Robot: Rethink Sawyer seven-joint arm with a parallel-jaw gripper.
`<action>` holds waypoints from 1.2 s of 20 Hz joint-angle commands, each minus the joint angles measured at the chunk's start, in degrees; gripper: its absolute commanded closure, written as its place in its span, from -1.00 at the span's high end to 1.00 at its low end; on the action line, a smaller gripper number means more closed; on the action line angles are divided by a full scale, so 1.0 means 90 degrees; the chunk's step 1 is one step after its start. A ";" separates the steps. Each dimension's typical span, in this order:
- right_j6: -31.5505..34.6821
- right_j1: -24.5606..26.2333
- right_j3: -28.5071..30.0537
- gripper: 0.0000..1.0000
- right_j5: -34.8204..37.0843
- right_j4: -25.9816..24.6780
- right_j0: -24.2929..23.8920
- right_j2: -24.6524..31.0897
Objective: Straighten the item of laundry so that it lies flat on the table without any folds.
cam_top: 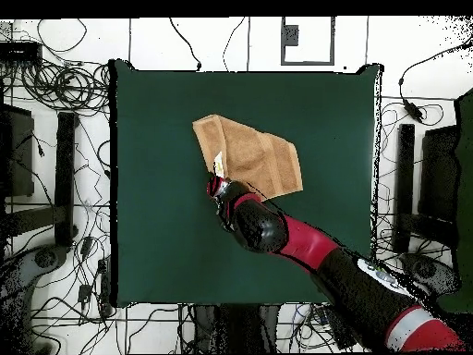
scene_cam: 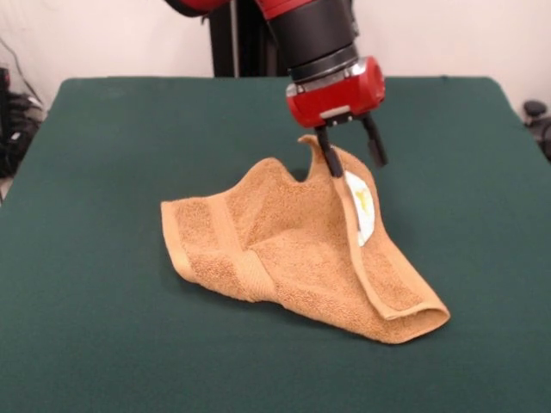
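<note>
The orange-tan towel point(scene_cam: 293, 249) lies crumpled in the middle of the dark green table point(scene_cam: 103, 172). One edge rises into a peak, with folds along the left and right sides. The white care label point(scene_cam: 362, 206) shows on the raised flap. My gripper point(scene_cam: 357, 169) hangs over that peak with its two black fingers apart. One finger point(scene_cam: 330, 159) touches the lifted edge and the other stands clear of the cloth. In the overhead view the towel point(cam_top: 254, 153) lies above the gripper point(cam_top: 219, 181), on the table point(cam_top: 157, 185).
The arm point(cam_top: 305, 242) reaches in from the lower right of the overhead view. Cables and stands point(cam_top: 55, 111) surround the table beyond its edges. Green cloth shows on all sides of the towel.
</note>
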 commanded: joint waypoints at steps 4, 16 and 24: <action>0.1630 0.0089 0.0531 1.00 0.0634 0.0682 0.0278 0.0878; 0.0448 0.0085 -0.0359 1.00 0.0628 0.0047 0.0514 0.0034; 0.0367 0.0912 -0.0728 1.00 0.0482 -0.0402 0.0264 -0.0002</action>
